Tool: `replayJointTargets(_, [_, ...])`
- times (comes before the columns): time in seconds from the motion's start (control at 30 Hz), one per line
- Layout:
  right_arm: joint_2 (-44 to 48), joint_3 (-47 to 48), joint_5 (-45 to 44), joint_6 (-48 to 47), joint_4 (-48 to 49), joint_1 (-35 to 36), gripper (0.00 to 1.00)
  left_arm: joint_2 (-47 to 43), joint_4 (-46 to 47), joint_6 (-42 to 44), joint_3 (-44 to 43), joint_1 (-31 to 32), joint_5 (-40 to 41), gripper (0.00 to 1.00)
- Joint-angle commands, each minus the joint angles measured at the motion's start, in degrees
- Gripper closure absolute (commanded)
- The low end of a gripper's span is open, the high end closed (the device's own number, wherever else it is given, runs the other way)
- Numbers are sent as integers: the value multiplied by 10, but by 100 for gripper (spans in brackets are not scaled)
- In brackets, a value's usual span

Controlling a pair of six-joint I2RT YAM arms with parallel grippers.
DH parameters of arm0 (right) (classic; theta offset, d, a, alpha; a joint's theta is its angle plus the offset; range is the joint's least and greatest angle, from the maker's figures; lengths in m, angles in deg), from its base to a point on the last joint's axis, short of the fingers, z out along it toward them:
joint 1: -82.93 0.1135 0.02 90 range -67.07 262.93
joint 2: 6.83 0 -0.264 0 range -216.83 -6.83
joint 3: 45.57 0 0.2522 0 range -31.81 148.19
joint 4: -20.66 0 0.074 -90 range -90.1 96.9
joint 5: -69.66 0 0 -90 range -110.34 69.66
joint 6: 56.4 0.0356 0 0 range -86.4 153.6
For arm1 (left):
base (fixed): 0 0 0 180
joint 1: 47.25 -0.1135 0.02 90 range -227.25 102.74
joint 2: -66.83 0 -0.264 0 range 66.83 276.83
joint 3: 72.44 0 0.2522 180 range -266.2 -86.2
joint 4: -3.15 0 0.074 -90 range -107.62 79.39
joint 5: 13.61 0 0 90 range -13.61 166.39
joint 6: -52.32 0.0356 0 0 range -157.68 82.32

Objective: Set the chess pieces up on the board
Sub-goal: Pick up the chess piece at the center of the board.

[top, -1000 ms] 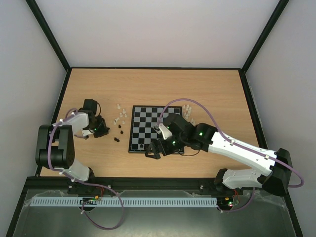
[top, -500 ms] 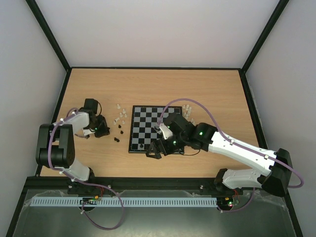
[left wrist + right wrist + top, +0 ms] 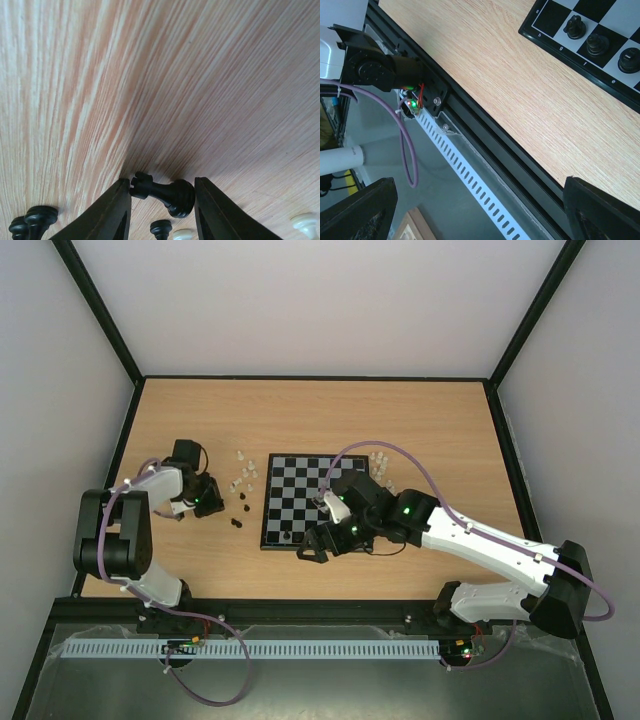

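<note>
The board (image 3: 300, 485) lies mid-table, and its near corner shows in the right wrist view (image 3: 552, 17) with three black pieces (image 3: 594, 44) on its edge row. My left gripper (image 3: 210, 504) is low on the table left of the board. Its jaws (image 3: 161, 182) are open and straddle a black rook (image 3: 167, 194) lying on its side. The left finger touches the rook's crown and the right finger stands just off its base. My right gripper (image 3: 312, 546) hangs wide open and empty (image 3: 470, 200) over the board's near-left corner and the table's front edge.
Whitish pieces lie loose left of the board (image 3: 243, 476) and at its far right corner (image 3: 380, 464). Black pieces (image 3: 238, 516) lie between the left gripper and the board. A black pawn (image 3: 161, 229), a whitish piece (image 3: 305, 222) and another black piece (image 3: 37, 217) lie near the rook.
My left gripper has edged slightly right toward the black pieces. My right gripper has shifted a little to the right, still at the board's near edge.
</note>
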Motion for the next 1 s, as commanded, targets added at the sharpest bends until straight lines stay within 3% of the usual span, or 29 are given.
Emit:
replayJointTargets(0.0, [7, -7, 10, -8, -15, -4, 8, 16, -5, -3, 4, 2, 13, 66])
replayJointTargets(0.3, [4, -9, 13, -7, -11, -6, 8, 33, -21, 74, -19, -4, 19, 78])
replayJointTargets(0.6, [-6, -2, 15, -7, -5, -8, 8, 85, -150, 319, -163, -20, 52, 82])
replayJointTargets(0.97, [-86, 79, 62, 12, 15, -22, 9, 36, -219, 486, -184, 3, 7, 84])
